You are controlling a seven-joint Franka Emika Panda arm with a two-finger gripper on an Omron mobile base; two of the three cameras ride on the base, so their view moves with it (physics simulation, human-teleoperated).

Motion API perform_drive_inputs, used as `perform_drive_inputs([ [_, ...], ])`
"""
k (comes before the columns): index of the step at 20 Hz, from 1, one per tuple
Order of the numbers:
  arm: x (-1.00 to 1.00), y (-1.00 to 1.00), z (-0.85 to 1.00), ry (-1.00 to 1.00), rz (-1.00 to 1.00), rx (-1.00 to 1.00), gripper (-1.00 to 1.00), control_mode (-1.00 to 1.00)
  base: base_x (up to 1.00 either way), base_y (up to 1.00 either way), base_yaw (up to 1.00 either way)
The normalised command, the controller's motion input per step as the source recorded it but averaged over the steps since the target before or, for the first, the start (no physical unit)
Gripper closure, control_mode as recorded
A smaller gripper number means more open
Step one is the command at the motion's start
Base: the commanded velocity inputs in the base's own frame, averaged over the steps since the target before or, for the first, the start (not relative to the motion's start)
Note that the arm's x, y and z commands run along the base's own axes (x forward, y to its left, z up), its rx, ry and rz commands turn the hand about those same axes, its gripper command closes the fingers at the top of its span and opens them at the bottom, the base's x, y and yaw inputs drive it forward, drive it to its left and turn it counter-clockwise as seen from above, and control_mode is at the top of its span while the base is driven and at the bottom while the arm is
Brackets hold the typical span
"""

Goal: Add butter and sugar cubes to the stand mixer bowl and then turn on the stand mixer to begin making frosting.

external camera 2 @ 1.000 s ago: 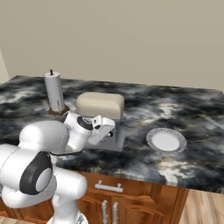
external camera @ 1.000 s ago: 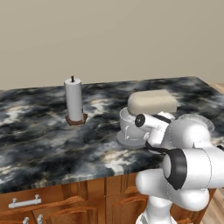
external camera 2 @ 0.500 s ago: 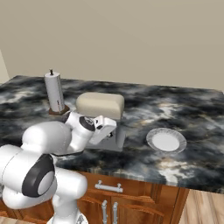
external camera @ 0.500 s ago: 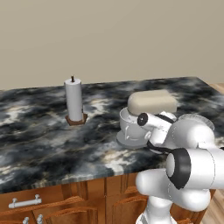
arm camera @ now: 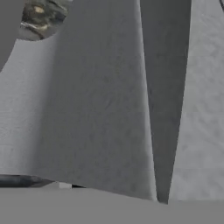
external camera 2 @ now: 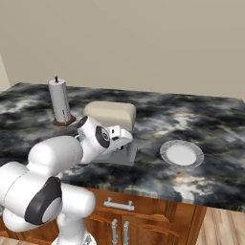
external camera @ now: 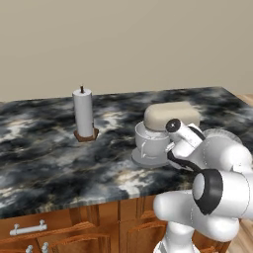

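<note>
Claw [external camera 2: 125, 140] tucked low against the side of the stand mixer [external camera 2: 111, 125], right under its cream head; finger spread hidden from both base cameras, so impossible to call spread or pinching. Up close through the hand camera: just grey mixer body [arm camera: 100, 100], pressed very near, with a sliver of marbled counter [arm camera: 41, 15] at the top corner. Stand mixer bowl [external camera: 150, 141] seated on the mixer's grey base, beneath the head. White plate [external camera 2: 181, 153] off to the mixer's right, well apart. Paper-towel roll [external camera: 83, 113] upright on its wooden holder, back left. Compared with a second ago: wrist shifted right across the mixer's front and tilted, forearm moved right; mixer, bowl, plate and roll unmoved.
</note>
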Motion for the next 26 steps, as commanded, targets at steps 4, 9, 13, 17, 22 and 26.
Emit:
perform_drive_inputs([
  [4, 0.19, -0.32, 0.00, 0.09, 0.03, 0.30, 1.00, -1.00, 0.00, 0.00, 0.00],
  [9, 0.12, -0.32, 0.00, 0.08, 0.04, 0.29, 1.00, -1.00, 0.00, 0.00, 0.00],
  [13, 0.08, -0.36, 0.00, 0.08, 0.04, 0.28, 1.00, -1.00, 0.00, 0.00, 0.00],
  [17, 0.02, -0.37, -0.01, 0.08, 0.04, 0.27, 1.00, -1.00, 0.00, 0.00, 0.00],
  [22, 0.00, -0.45, -0.10, 0.08, 0.05, 0.27, 1.00, -1.00, 0.00, 0.00, 0.00],
  [26, 0.00, -0.47, -0.26, 0.09, 0.06, 0.26, 1.00, -1.00, 0.00, 0.00, 0.00],
])
